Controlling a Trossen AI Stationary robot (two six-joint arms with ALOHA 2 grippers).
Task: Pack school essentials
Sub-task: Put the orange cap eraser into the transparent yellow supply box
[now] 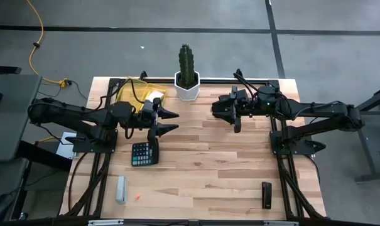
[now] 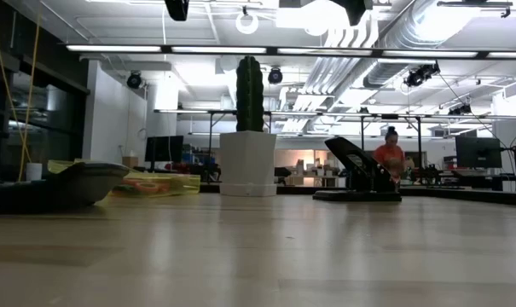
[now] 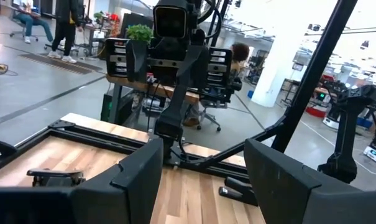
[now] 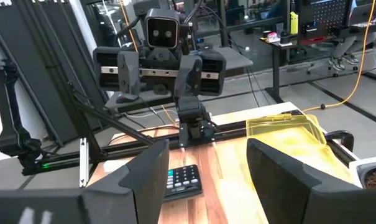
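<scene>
School essentials (image 2: pixel 153 185) lay mostly as a colourful jumble inside the yellow tray (image 1: pixel 132 92), which sat at the table's far edge, just behind and outward of the left gripper (image 1: pixel 171 122); a white piece (image 1: pixel 155 95) showed at the tray's wall nearest that gripper. One small red piece (image 1: pixel 138 197) lay alone well away from the left gripper, close to the table's near edge, just beside the pale grey bar (image 1: pixel 121 189). The left gripper hung over the wood with its fingers spread wide and nothing between them, and the black calculator (image 1: pixel 142 154) lay just to its near side. The right gripper (image 1: pixel 216 108) faced it across bare boards, jaws likewise parted and empty. Between the two grippers, toward the far edge, stood the cactus pot (image 1: pixel 188 89), next to the tray. Open wood stretched from the right gripper to the near edge, with only a black block (image 1: pixel 266 194) near the front corner on the right gripper's side.
</scene>
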